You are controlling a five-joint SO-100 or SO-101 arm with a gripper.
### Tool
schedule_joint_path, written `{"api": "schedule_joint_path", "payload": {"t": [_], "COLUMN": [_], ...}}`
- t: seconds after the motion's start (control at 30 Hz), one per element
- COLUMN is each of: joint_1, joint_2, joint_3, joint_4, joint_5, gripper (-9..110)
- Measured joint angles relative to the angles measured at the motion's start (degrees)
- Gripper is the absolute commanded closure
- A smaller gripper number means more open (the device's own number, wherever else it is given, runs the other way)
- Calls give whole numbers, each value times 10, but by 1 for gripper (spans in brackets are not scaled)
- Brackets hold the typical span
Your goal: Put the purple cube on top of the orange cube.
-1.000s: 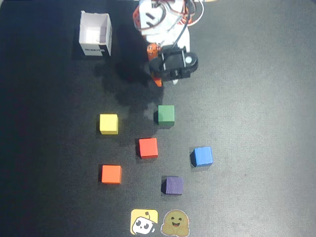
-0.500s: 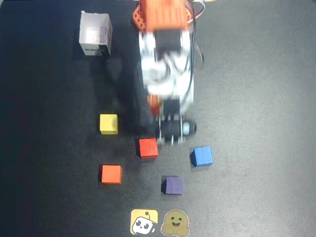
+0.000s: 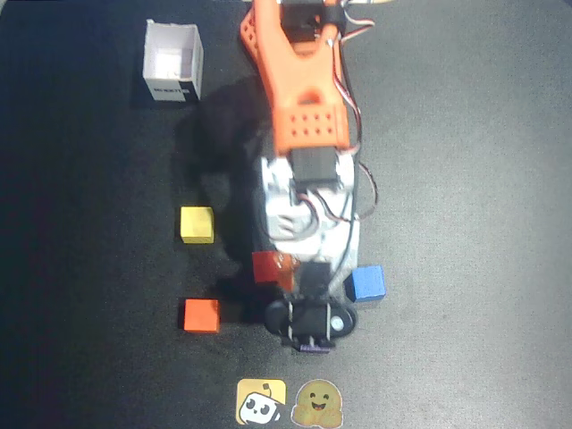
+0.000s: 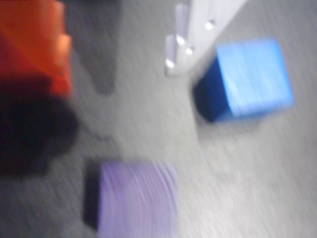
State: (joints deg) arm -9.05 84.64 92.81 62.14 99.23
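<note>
Purple cube position governs the coming move, so the scene is listed from largest item to smallest.

Arm [image 3: 304, 107]: the orange and white structure enters from the top of the overhead view and reaches down the middle of the dark table [image 3: 465, 179].

White box [image 3: 173, 61]: open-topped, standing well apart at upper left in the overhead view.

Gripper [image 3: 310, 332]: the dark head sits at the arm's lower end. Its finger opening is hidden from above and smeared in the wrist view, but the gripper is partly open. Nothing appears to be held.

Cubes, all of like size:
- purple cube [image 4: 136, 198]: in the overhead view only a sliver shows, at the lower edge of the gripper head, directly beneath it. In the wrist view it lies at lower centre, blurred, resting on the table.
- orange cube [image 3: 201, 315]: to the left of the gripper in the overhead view, clear of its neighbours.
- red cube [image 3: 268, 266]: touching or just beside the arm's left flank.
- blue cube [image 3: 365, 282]: just right of the arm.
- yellow cube [image 3: 197, 224]: above the orange cube.

Judgement: the approach is under way. The gripper is almost over the purple cube; a descent and closure remain, then a leftward carry.
</note>
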Motion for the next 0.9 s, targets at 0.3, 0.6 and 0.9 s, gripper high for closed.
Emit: {"api": "schedule_joint_path", "payload": {"t": [0.3,0.6,0.9], "joint_1": [-19,-23,-20], "joint_2": [-94,-157,-214], "joint_3": [-83,-129,-156], "joint_4": [-15,-31,-55], "joint_5": [33,41,42], "gripper": [79,79,79]}}
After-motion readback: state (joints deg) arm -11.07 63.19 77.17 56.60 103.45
